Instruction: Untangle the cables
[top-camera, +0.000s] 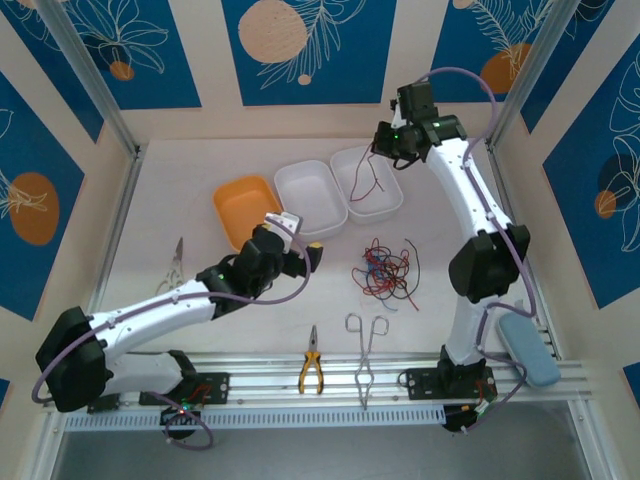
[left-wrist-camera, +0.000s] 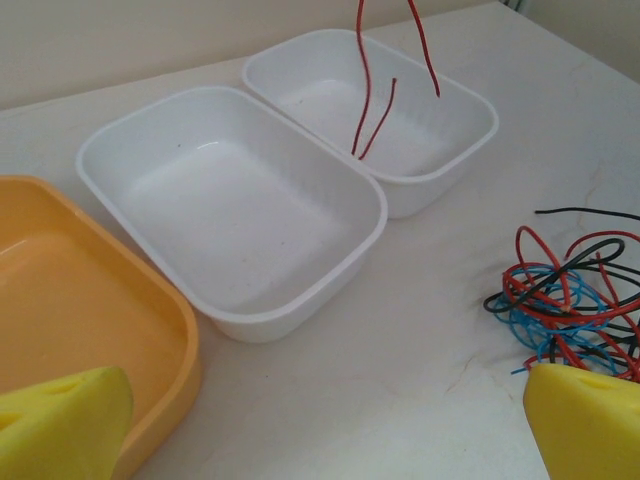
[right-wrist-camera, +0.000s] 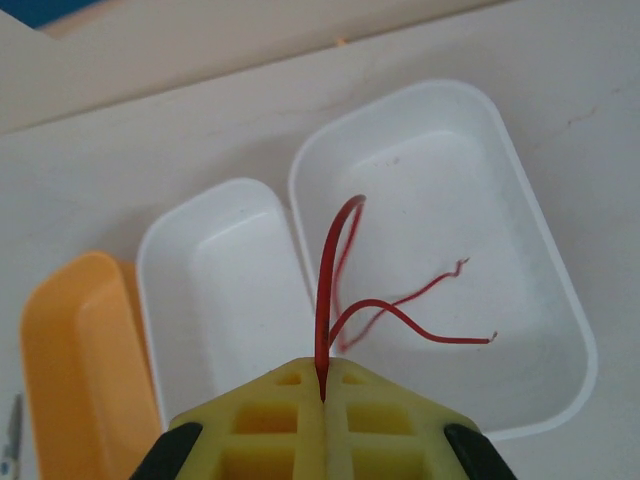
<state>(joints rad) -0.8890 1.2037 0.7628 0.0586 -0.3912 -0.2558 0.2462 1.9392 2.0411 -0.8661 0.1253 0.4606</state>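
While the right gripper (top-camera: 384, 152) pinches a red cable (top-camera: 366, 180) over the upper-right tray (top-camera: 395, 208), the other cables (top-camera: 385, 268) lie tangled mid-frame; the left gripper (top-camera: 305, 250) gapes wide beside them.
Left wrist: tangle (left-wrist-camera: 565, 300) lower right, red cable (left-wrist-camera: 364, 80) dangling top centre.
Right wrist: pads clenched on red cable (right-wrist-camera: 321, 300), above tray (right-wrist-camera: 520, 230).

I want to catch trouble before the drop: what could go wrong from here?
The red wire hangs curled from the shut right gripper; released, an end might flop over the rim of the right-hand white tray. The open left gripper sits near the tangle and might snag several strands together.
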